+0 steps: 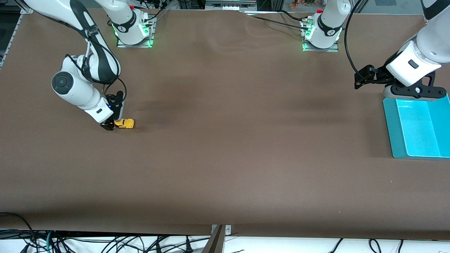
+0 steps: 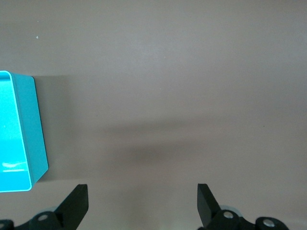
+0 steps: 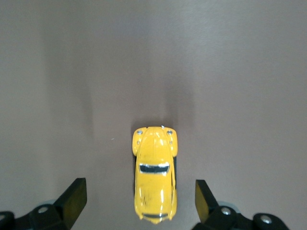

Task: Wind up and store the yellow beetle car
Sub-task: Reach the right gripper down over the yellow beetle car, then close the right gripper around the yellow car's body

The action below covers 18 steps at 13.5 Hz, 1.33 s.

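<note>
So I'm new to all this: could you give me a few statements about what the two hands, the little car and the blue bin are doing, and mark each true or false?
1. The yellow car sits on the table. True.
2. The right hand is clamped shut on the car. False: its fingers are spread apart with the car between them, not touching.
3. The car is already in the blue bin. False: the bin is at the left arm's end of the table, the car at the right arm's end.
4. The left hand is open and holds nothing. True.
5. The left hand hangs over the car. False: it is beside the bin.
</note>
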{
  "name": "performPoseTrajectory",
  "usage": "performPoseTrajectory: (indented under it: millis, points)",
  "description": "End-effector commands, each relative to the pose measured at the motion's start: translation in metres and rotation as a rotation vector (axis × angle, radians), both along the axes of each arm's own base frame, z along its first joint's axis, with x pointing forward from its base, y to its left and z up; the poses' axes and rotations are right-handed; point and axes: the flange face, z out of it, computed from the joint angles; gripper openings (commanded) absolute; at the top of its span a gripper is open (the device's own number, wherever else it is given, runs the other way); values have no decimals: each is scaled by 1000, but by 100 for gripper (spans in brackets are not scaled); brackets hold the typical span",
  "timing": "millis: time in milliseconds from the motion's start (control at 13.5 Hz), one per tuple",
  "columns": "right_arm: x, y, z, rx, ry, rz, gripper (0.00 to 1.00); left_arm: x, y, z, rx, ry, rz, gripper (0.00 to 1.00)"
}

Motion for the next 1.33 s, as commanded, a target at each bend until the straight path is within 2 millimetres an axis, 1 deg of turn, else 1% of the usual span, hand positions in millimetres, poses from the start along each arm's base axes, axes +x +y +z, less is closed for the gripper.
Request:
performPoseTrajectory:
  millis: [0, 296, 370, 444, 591, 665, 739, 887, 961, 1035, 1109, 1257]
  points:
    - [-2, -5, -11, 6, -22, 52, 100, 2, 2, 6, -15, 6, -15, 100]
    - [-1, -7, -23, 10, -40, 67, 99, 2, 2, 6, -15, 6, -15, 100]
    - [-1, -7, -27, 11, -40, 67, 92, 2, 2, 6, -15, 6, -15, 100]
    - [-1, -7, -28, 11, -43, 67, 81, 2, 2, 6, -15, 6, -15, 100]
    - [-1, -7, -29, 12, -42, 67, 48, 2, 2, 6, -15, 6, -15, 100]
    - [-1, -7, -29, 12, -42, 67, 34, 2, 2, 7, -15, 5, -15, 100]
    - [-1, -7, -28, 11, -42, 65, 22, 2, 2, 6, -15, 6, -15, 100]
    - [0, -5, -24, 8, -42, 74, 6, 2, 2, 7, -15, 5, -15, 100]
    - [1, -3, -20, 8, -48, 76, 6, 2, 2, 6, -15, 6, -15, 100]
    - [1, 16, -12, 18, -53, 97, 6, 2, 2, 6, -15, 6, -15, 100]
    - [1, 30, -8, 27, -53, 110, 6, 2, 3, 7, -15, 5, -14, 100]
    - [3, 39, -9, 33, -54, 95, 6, 2, 2, 7, -15, 5, -15, 100]
